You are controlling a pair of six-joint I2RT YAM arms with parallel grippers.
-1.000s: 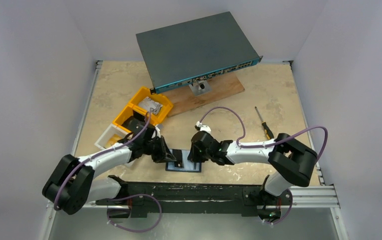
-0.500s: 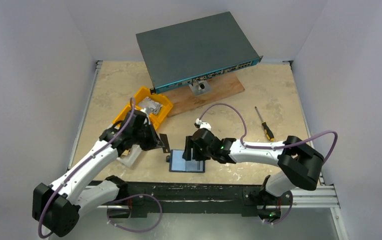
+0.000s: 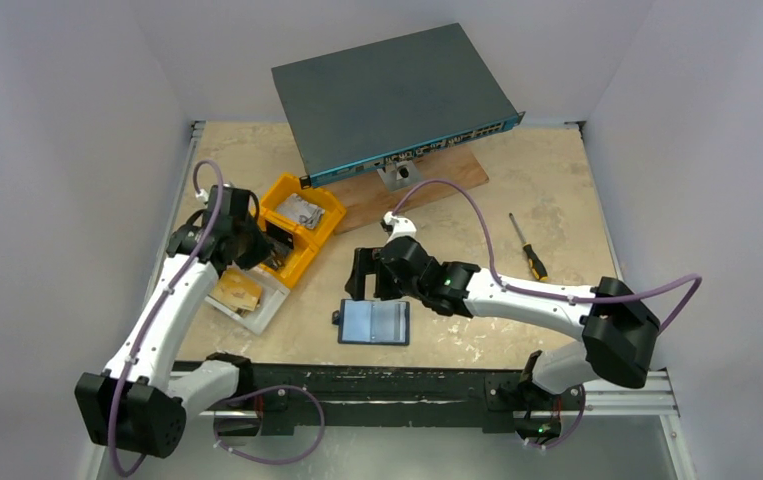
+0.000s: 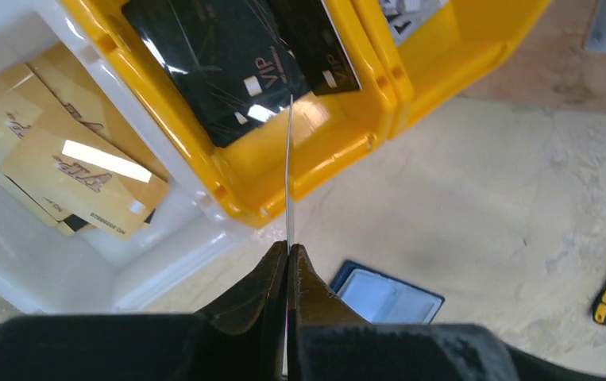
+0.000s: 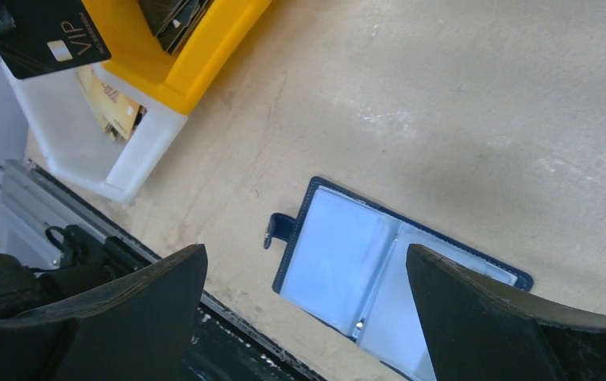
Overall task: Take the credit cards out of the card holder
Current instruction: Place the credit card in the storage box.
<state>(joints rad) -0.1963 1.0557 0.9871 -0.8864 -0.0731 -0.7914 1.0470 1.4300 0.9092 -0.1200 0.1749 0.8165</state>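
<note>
So your card holder (image 3: 374, 322) is lying open on the desk (image 3: 517, 200) near the front edge, clear sleeves up. Your right gripper (image 5: 303, 254) hangs just over it with its jaws spread wide, holding nothing. Your left gripper (image 4: 287, 250) is pinched on a black credit card (image 4: 289, 159), edge-on above the yellow bin (image 4: 339, 135) of black cards (image 4: 228, 71), beside the white bin (image 4: 172, 254) with gold cards (image 4: 85, 167).

"VIP": held black card (image 5: 49, 36), and black cards (image 4: 232, 67) in yellow bin (image 4: 339, 139).
</note>
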